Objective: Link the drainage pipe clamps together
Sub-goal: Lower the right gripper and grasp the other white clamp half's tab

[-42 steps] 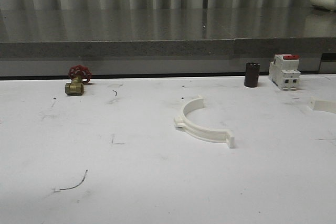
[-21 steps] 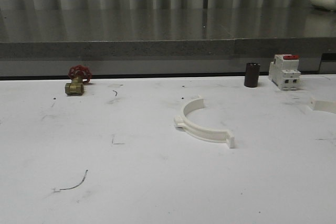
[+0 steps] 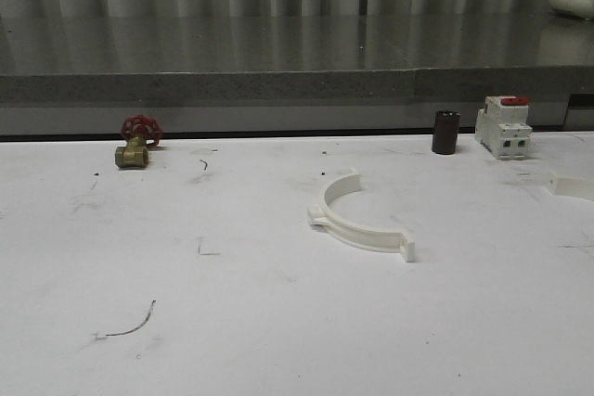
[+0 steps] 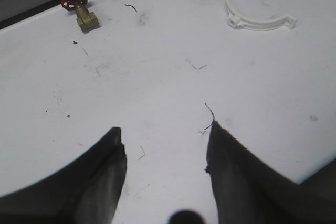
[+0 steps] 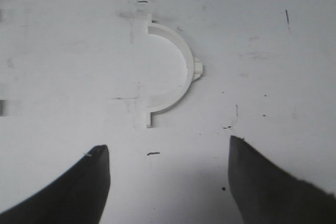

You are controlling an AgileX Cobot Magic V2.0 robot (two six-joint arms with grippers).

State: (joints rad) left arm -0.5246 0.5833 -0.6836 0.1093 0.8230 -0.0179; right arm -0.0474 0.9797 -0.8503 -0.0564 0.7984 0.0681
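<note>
My pincers, left (image 4: 165,153) and right (image 5: 168,169), gape empty; I'd center the right over its clamp (image 5: 170,80) before closing.

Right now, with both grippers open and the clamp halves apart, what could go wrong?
1. The second clamp half lies to the right, far from the centre half; a nudge may push it farther away.
2. Both halves lie flat, so the right gripper could slip on the thin band.
3. The left gripper hangs well short of the centre half.
</note>
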